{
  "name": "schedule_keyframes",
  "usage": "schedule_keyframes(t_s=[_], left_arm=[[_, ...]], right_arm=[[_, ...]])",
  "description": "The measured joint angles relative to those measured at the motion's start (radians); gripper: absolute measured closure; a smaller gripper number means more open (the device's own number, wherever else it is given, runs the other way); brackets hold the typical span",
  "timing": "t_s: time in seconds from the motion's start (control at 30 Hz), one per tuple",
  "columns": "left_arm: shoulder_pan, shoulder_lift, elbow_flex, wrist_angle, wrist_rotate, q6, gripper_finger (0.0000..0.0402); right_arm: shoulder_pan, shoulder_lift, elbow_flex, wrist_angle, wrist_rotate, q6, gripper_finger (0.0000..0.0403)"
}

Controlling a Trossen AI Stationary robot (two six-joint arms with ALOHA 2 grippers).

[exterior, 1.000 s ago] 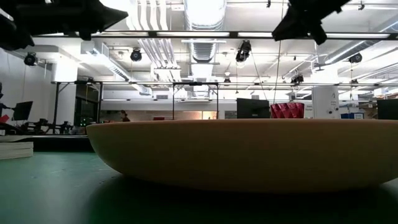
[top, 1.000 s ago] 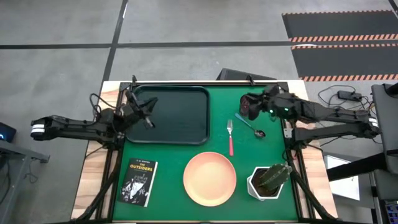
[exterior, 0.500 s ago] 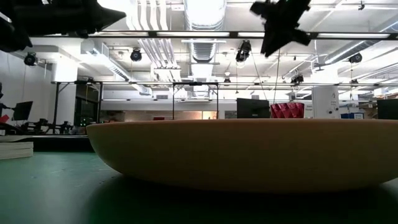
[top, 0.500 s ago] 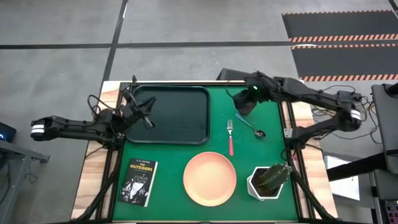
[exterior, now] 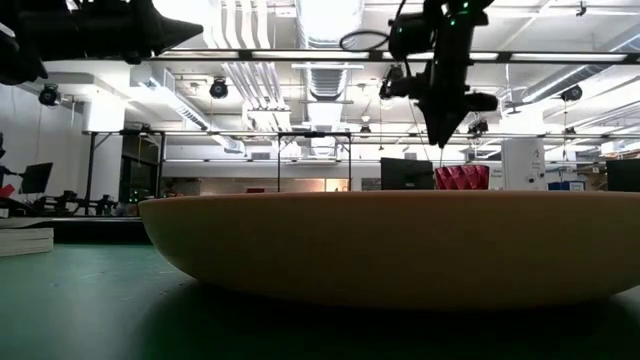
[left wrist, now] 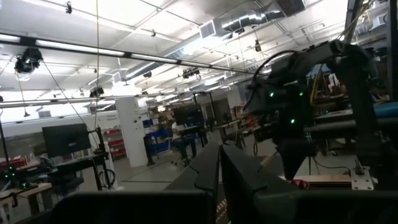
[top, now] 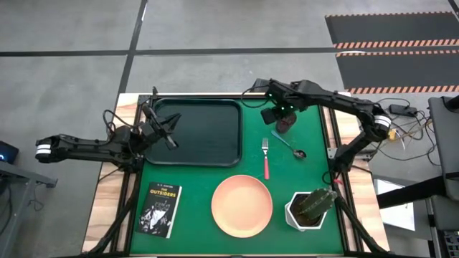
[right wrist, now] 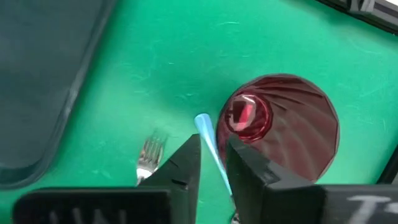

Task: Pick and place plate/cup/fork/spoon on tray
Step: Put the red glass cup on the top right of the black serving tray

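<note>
The dark red cup (top: pixel 285 124) stands upright on the green mat, right of the tray (top: pixel 197 132); it also shows in the right wrist view (right wrist: pixel 280 130). My right gripper (top: pixel 276 115) hovers just above and beside the cup, pointing down (exterior: pixel 440 130), its fingers (right wrist: pixel 186 162) a narrow gap apart and empty. The teal-handled spoon (top: pixel 289 145) and the pink-handled fork (top: pixel 265 158) lie flat on the mat near the cup. The peach plate (top: pixel 242 206) rests near the front edge. My left gripper (top: pixel 168 132) waits shut over the tray's left part.
A white pot with a cactus (top: pixel 310 208) stands at the front right beside the plate. A book (top: pixel 159 209) lies at the front left. In the low view the plate (exterior: pixel 380 250) hides most of the table behind it.
My right arm has swung round from the table's right side to its far side. Its gripper has stayed near the cup, shifted a little toward the table's left, tipped to point down and come lower.
</note>
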Motion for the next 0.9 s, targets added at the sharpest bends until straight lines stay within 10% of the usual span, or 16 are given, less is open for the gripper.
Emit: schedule_keyframes(t_s=[0.5, 0.9], left_arm=[[0.0, 0.0, 0.0, 0.0, 0.0, 0.0, 0.0402], [0.0, 0.002, 0.0, 0.0, 0.0, 0.0, 0.0402]], right_arm=[[-0.014, 0.109, -0.004, 0.012, 0.016, -0.015, 0.0217], [-0.015, 0.186, -0.004, 0.008, 0.019, -0.025, 0.0337]])
